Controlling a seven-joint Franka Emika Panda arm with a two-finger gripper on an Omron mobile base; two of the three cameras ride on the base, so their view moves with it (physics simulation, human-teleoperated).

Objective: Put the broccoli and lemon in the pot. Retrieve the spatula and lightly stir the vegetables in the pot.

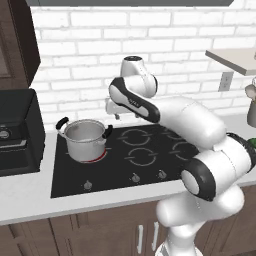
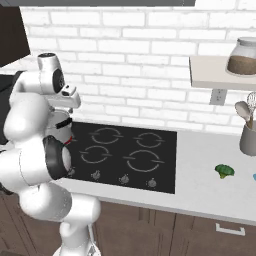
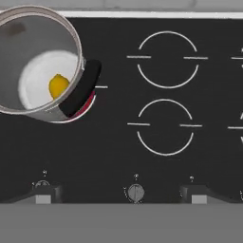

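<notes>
The steel pot stands on the left burner of the black cooktop. In the hand view, the yellow lemon lies on the bottom of the pot. My gripper hangs above the cooktop, just right of the pot and higher than its rim. It is open, its fingertips wide apart with nothing between them. The broccoli lies on the counter right of the cooktop, far from the gripper. A light-blue sliver touches the right frame edge; what it is I cannot tell.
A black toaster oven stands on the counter left of the pot. At the far right are a grey utensil holder and a wall shelf with a jar. Knobs line the cooktop's front edge.
</notes>
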